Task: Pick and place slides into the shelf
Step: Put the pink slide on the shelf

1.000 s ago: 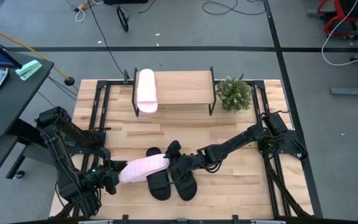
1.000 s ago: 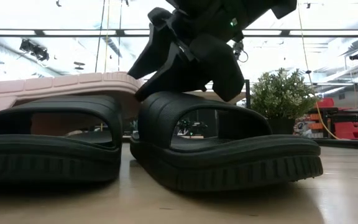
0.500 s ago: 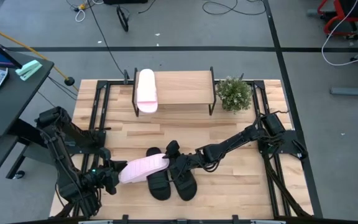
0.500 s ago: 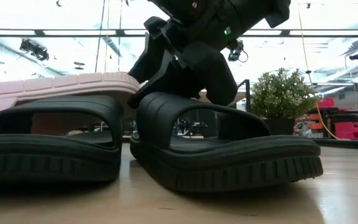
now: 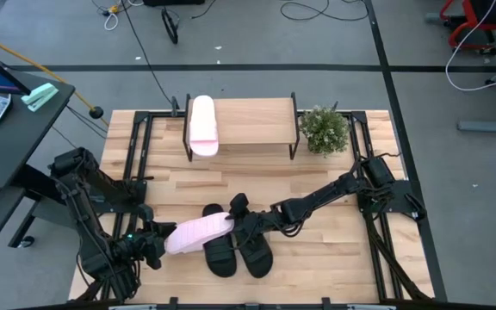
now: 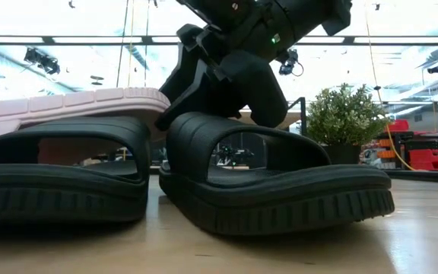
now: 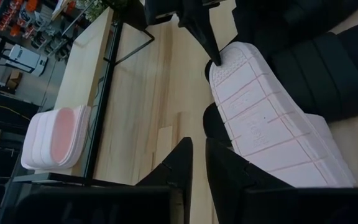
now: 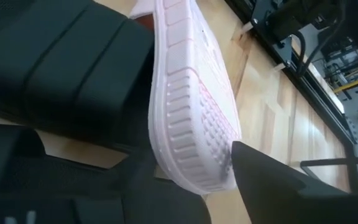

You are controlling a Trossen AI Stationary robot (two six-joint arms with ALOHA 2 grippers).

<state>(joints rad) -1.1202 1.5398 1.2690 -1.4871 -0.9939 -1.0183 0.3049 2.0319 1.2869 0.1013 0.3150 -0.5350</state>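
Note:
A pale pink slide [image 5: 198,232] lies sole up and tilted, propped on the straps of two black slides [image 5: 220,257] [image 5: 257,251] near the table's near edge. My right gripper [image 5: 236,215] is open, its fingers on either side of that slide's right end [image 8: 197,149]. In the low view that end [image 6: 154,99] sits just under the gripper, above the black slides [image 6: 272,183]. My left gripper [image 5: 151,248] is shut beside the slide's other end. The second pink slide [image 5: 202,125] lies on the left end of the shelf [image 5: 252,120]. My right gripper has one finger [image 8: 272,180] right at the rim of the pink slide's end [image 8: 229,155], coming slanted down from the table's right. I cannot tell whether it touches. The other finger is lost against the black slide below.
A small potted plant [image 5: 324,129] stands just right of the shelf. The shelf's top is bare wood right of the pink slide. Black frame rails run along both table sides. A dark desk with a calculator sits off the left edge.
My right gripper has crept a little toward the table's left and lower, closing in on the pink slide's end. The slides have kept their places.

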